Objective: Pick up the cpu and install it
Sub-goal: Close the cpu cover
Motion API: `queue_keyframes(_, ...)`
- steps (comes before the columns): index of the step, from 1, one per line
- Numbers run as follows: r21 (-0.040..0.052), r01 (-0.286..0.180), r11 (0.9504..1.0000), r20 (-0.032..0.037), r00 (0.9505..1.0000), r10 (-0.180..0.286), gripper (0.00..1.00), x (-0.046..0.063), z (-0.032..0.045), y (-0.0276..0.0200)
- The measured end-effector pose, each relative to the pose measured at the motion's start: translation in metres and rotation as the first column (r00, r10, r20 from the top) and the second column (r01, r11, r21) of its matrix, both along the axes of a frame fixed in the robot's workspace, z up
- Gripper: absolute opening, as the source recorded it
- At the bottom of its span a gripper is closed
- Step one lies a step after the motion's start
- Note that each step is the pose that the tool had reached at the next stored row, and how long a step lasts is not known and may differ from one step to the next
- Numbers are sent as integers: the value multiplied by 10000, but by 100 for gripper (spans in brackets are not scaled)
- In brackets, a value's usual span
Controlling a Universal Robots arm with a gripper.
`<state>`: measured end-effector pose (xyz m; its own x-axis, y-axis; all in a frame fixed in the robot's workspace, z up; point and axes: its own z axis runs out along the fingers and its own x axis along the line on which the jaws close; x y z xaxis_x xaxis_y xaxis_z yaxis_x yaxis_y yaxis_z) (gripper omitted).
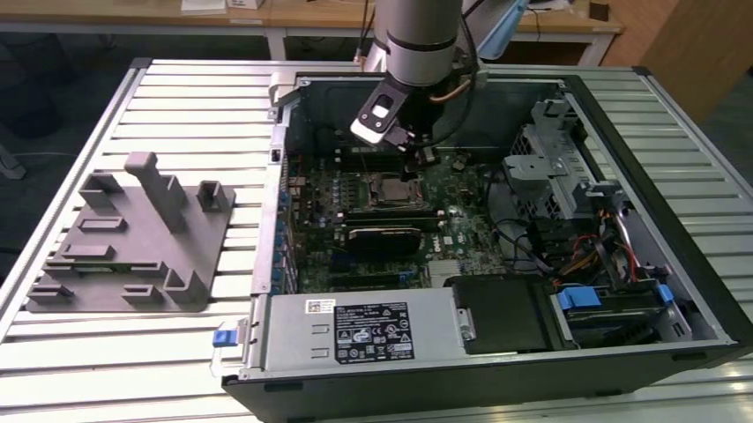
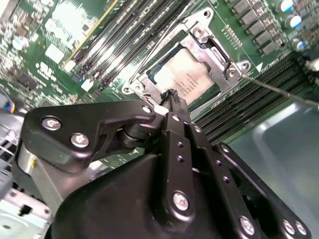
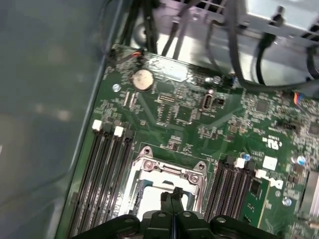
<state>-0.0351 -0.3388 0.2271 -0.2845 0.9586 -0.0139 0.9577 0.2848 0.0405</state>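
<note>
The cpu (image 2: 188,78), a silvery square plate, lies flat inside the metal-framed socket (image 2: 202,34) of the green motherboard (image 2: 60,25). My gripper (image 2: 172,95) hovers just over the socket's edge, its two black fingers pressed together with nothing between them. In the first wrist view the shut fingertips (image 3: 172,195) sit over the socket frame (image 3: 167,167), and part of the cpu (image 3: 149,191) shows beside them. In the exterior view the gripper (image 1: 419,160) reaches down into the open computer case, right above the socket (image 1: 394,188).
Memory slots (image 3: 107,159) flank the socket on both sides. A thin metal lever (image 2: 279,92) sticks out from the socket. The case (image 1: 659,106) holds a drive cage (image 1: 565,167), cables (image 1: 588,256) and a power supply (image 1: 353,330). A grey tray with posts (image 1: 130,238) lies at the exterior view's left.
</note>
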Motion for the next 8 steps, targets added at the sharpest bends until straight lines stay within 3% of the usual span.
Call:
queue_keyframes(4,-1,-720,9974,-1,9974,720,11,0,-5,0)
queue_keyframes(8,-2,-1440,9896,-1,9896,1440,11,0,-11,0)
